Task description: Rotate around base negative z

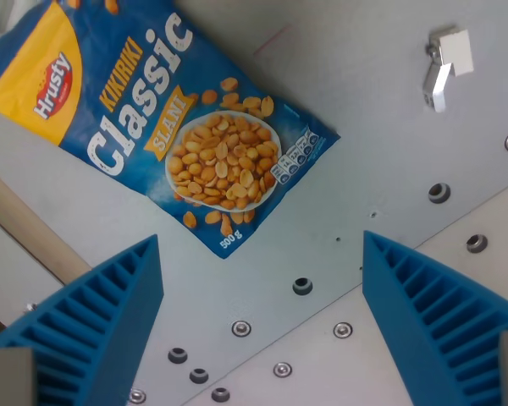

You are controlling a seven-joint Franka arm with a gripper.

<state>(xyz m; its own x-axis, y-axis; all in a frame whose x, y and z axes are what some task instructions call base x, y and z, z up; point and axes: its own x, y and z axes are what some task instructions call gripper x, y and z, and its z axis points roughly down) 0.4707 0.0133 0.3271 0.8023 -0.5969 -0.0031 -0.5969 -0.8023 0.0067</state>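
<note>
A blue and yellow bag of Hrusty Classic peanuts (161, 118) lies flat on the grey metal table (356, 144), filling the upper left of the wrist view and tilted diagonally. My gripper (262, 279) hovers above the table with its two blue ribbed fingers (102, 326) spread wide at the bottom corners. Nothing sits between them. The bag's lower corner reaches toward the gap between the fingers but is apart from both.
A small white bracket (447, 63) stands on the table at the upper right. Bolt heads and holes (302, 286) dot the plate along a seam running diagonally. A beige edge (30, 228) shows at the left.
</note>
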